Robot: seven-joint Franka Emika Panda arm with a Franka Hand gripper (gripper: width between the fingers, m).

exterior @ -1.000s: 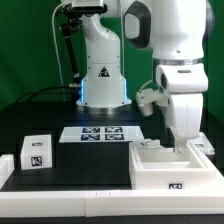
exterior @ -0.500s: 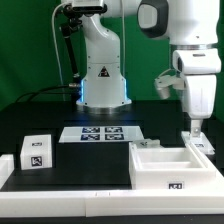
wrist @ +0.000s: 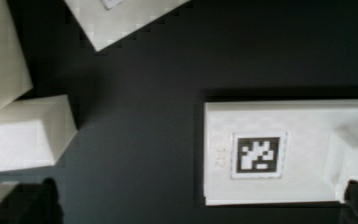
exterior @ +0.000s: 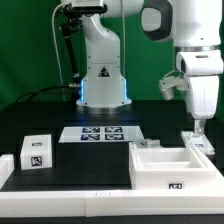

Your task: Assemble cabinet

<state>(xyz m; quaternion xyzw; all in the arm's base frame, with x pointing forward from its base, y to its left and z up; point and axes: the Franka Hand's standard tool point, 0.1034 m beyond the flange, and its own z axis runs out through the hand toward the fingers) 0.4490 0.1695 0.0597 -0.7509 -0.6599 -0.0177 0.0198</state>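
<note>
The cabinet's large white open box [exterior: 163,166] lies on the black table at the exterior view's front right, with a small tag on its near wall. A smaller white tagged piece [exterior: 204,147] lies just behind its right end. It also shows in the wrist view [wrist: 291,150] with a black-and-white tag. My gripper [exterior: 197,128] hangs above this piece, raised clear of it. In the wrist view my gripper [wrist: 190,196] is open and empty, with its dark fingertips [wrist: 23,200] far apart at both edges.
The marker board [exterior: 100,133] lies at mid-table in front of the robot base [exterior: 103,85]. A small white tagged cube [exterior: 38,152] stands at the front left, with a white block [exterior: 6,170] beside it. A white part [wrist: 23,130] fills the wrist view's side.
My arm has risen from low over the cabinet box and moved toward the exterior view's right. It now hangs higher above the small tagged piece. The parts have not moved.
</note>
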